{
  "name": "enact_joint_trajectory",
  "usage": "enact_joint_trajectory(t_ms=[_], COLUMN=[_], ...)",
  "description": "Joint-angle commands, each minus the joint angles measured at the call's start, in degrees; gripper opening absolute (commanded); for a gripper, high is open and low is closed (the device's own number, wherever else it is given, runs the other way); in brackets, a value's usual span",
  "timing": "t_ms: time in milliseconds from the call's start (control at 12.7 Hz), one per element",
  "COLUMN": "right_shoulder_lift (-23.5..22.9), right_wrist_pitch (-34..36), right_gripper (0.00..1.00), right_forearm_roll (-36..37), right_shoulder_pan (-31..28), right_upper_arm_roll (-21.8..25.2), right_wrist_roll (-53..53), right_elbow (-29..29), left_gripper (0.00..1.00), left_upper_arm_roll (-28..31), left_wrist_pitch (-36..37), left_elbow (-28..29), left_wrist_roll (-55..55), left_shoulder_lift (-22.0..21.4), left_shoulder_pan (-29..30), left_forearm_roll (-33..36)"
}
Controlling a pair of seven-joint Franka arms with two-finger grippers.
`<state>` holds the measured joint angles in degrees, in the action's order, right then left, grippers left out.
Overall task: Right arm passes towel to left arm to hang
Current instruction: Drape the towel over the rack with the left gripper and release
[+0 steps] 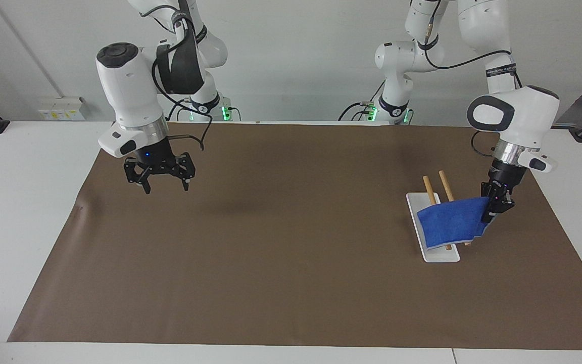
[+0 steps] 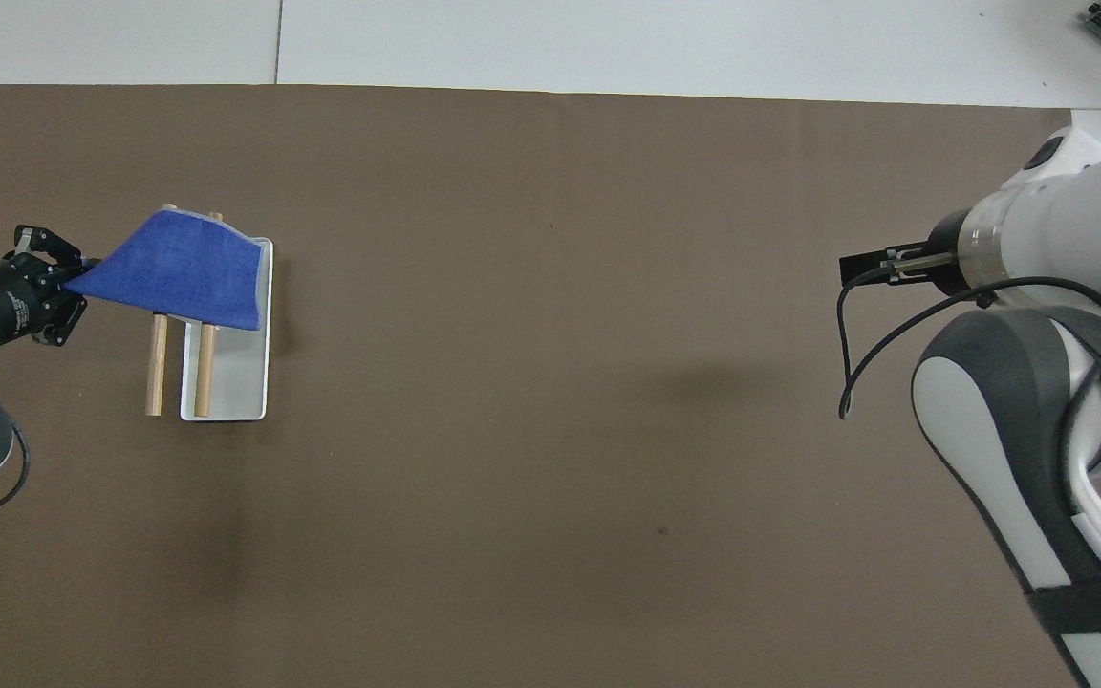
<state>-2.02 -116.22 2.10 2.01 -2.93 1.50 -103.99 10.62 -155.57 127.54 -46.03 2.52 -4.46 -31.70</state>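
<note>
1. The left pincer (image 1: 493,211) is clamped on one edge of the towel (image 1: 451,222), at the left arm's end of the surface (image 1: 291,283).
2. The towel drapes across the two wooden rods (image 2: 158,363) of a small rack with a white base (image 2: 235,382), its free edge hanging over the base.
3. The right pincer (image 1: 162,185) hangs in the air with its fingers spread, holding nothing, over the brown mat (image 1: 271,242) toward the right arm's end, well apart from the rack.
</note>
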Motion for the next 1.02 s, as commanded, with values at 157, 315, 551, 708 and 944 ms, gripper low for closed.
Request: enact_joint_trajectory(t_ms=[157,315,551,708,944], right_shoulder_lift=[2.11,2.37,2.46,5.52,5.45], right_wrist_pitch=[14.05,20.04,25.43,21.94,22.87], right_gripper=[1.00,1.00,1.00,1.00,1.00], right_forearm_roll=[1.59,1.50,0.54,0.53,0.36], right_shoulder_pan=[-0.51,-0.34,-0.07,0.45,0.37], right_upper_arm_roll=[1.69,4.49,7.68,7.68,7.15], right_wrist_roll=[4.57,4.30,4.47,6.57,7.90], right_elbow=[8.17,13.00,15.67,7.80,8.37], left_gripper=[0.00,0.27,1.00,1.00,1.00], left_upper_arm_roll=[1.07,0.98,0.80,0.45,0.01], left_wrist_pitch=[-0.35,-0.35,-0.96,-0.96,-0.79], left_elbow=[4.74,4.83,4.12,4.04,2.03], left_wrist_roll=[1.21,1.21,1.12,0.95,0.95], left_shoulder_lift=[-2.87,-2.96,-2.61,-2.52,-1.99], left_shoulder_pan=[-0.20,-0.55,-0.99,-1.25,-1.25], left_forearm_roll=[-0.74,-0.74,-0.74,-0.74,-0.65])
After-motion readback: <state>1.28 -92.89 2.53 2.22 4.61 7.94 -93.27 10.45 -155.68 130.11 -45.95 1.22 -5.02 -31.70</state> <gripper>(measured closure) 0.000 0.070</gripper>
